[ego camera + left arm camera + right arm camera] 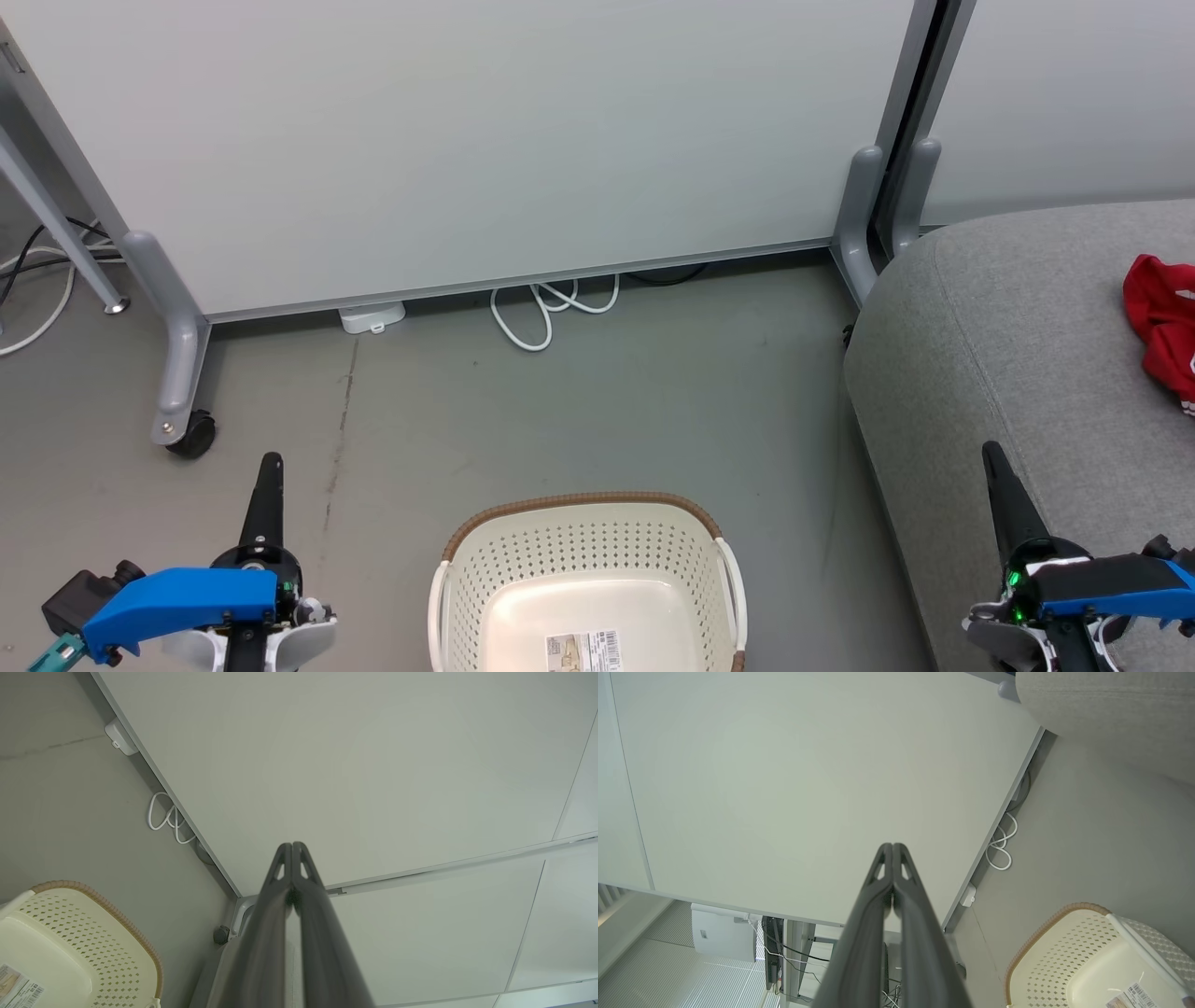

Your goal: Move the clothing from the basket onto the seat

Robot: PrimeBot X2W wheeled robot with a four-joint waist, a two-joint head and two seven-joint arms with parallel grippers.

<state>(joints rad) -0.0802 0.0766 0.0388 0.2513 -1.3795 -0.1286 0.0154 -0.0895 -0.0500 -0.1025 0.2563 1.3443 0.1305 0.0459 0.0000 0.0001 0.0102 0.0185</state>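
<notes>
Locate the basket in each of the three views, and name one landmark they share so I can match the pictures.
Head view: basket at bottom centre, cut off by the lower edge.
Left wrist view: basket in the lower left corner.
Right wrist view: basket in the lower right corner.
Shared landmark: the looped white cable beyond it.

The cream perforated basket (579, 551), rimmed in brown woven-look trim, stands upright on the floor (653, 401), with a barcode sticker (583, 651) on its bare bottom. Red clothing (1162, 322) with white trim lies crumpled on the grey upholstered seat (1008, 327), well apart from the basket.
</notes>
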